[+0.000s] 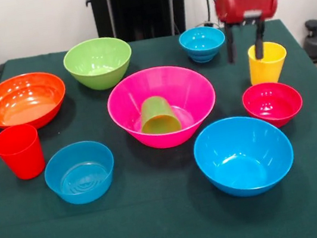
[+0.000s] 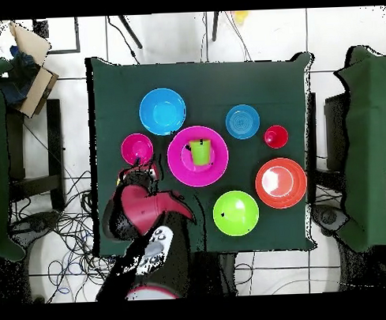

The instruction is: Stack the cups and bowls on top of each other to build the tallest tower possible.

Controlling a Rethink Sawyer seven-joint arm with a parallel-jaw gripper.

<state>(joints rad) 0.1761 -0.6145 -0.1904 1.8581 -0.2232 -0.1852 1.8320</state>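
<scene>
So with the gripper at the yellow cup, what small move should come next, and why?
Probably lower a little and close. The gripper hangs open at the yellow cup, both fingers seemingly above its rim, so the wall isn't yet ready to be pinched.

Green-clothed table (image 1: 163, 227) under bowls (image 1: 242, 154), red cup (image 1: 19, 152), yellow cup (image 1: 267, 62).
</scene>
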